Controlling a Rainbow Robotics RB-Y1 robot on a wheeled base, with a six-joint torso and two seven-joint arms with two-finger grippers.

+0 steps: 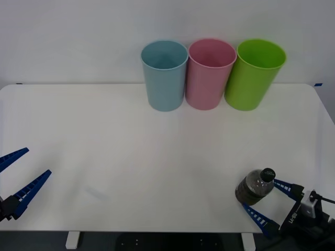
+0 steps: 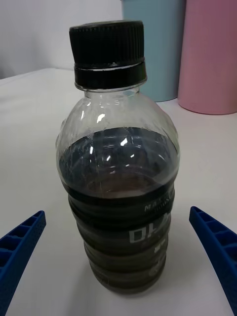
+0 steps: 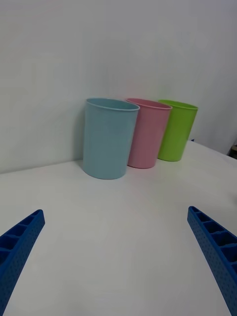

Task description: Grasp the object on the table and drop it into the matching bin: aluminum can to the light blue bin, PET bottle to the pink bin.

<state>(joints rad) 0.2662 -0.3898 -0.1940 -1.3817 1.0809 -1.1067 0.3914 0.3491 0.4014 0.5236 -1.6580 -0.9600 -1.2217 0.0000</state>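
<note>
I've got the right gripper [image 1: 264,200] at the bench's [image 1: 131,157] near right corner, fingers spread wide on either side of the PET bottle [image 1: 255,186], not touching it. The bottle stands upright on the bench, black cap [image 2: 107,52] on, dark liquid partway up. Far across the bench, the light blue bin [image 1: 165,75], pink bin [image 1: 210,73] and lime green bin [image 1: 255,73] stand in a row by the wall. My left gripper [image 1: 18,176] hangs spread at the near left edge, well apart from everything.
</note>
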